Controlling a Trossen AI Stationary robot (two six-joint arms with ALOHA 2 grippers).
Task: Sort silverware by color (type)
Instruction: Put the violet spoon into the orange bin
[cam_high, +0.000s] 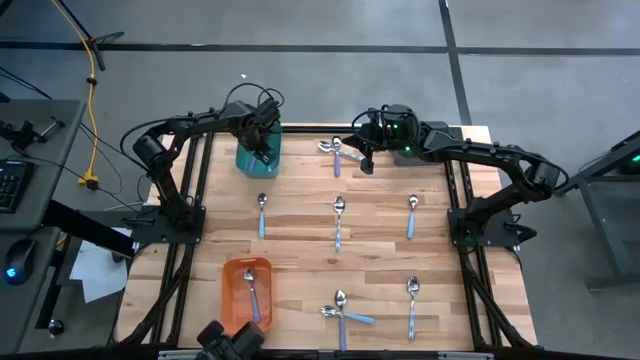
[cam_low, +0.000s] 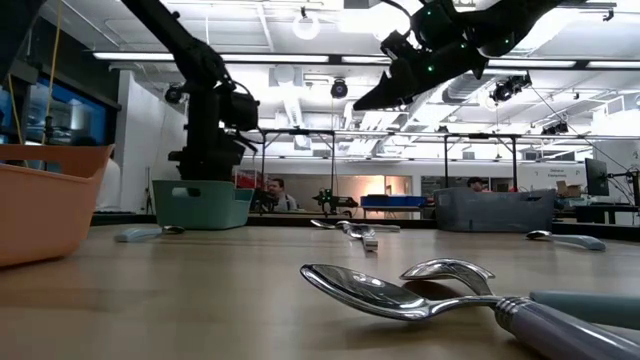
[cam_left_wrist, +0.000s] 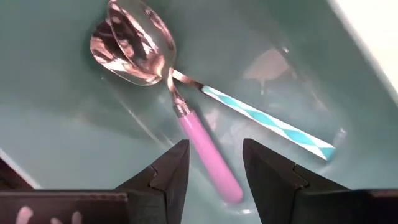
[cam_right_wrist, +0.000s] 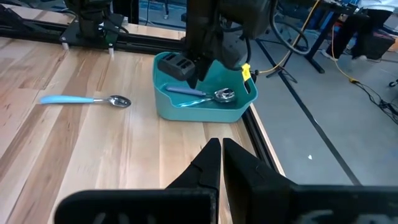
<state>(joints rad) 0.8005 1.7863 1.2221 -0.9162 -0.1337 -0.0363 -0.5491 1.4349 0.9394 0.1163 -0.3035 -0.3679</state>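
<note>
— Closest to us at the table's near edge lie two crossed spoons (cam_low: 400, 290), their shiny bowls touching. See them?

— Yes, and one more spoon (cam_high: 411, 300) sits alone just to their right. What's in the orange bin (cam_high: 232, 275)?

— One blue-handled spoon (cam_high: 252, 293), lying lengthwise inside it.

— And the middle of the table (cam_high: 300, 230)?

— Three spoons in a row, well apart: left (cam_high: 262, 214), centre (cam_high: 338, 220), right (cam_high: 412, 215).

— Where's the left gripper (cam_left_wrist: 214, 163)?

— Hanging down in the teal bin (cam_high: 257, 155) at the far left corner. Its fingers (cam_left_wrist: 171, 168) stand parted, holding nothing. Right beneath them lies a pink-handled spoon (cam_left_wrist: 208, 155), its bowl overlapping that of a spoon with a blue-and-white striped handle (cam_left_wrist: 267, 123).

— The right gripper (cam_right_wrist: 219, 155)?

— Raised above the far edge, clenched tight and empty, beside a small cluster of spoons (cam_high: 338, 152) on the wood.

— Anything behind?

— A grey bin (cam_low: 495, 210) on the far right, and people seated in the room beyond.
</note>
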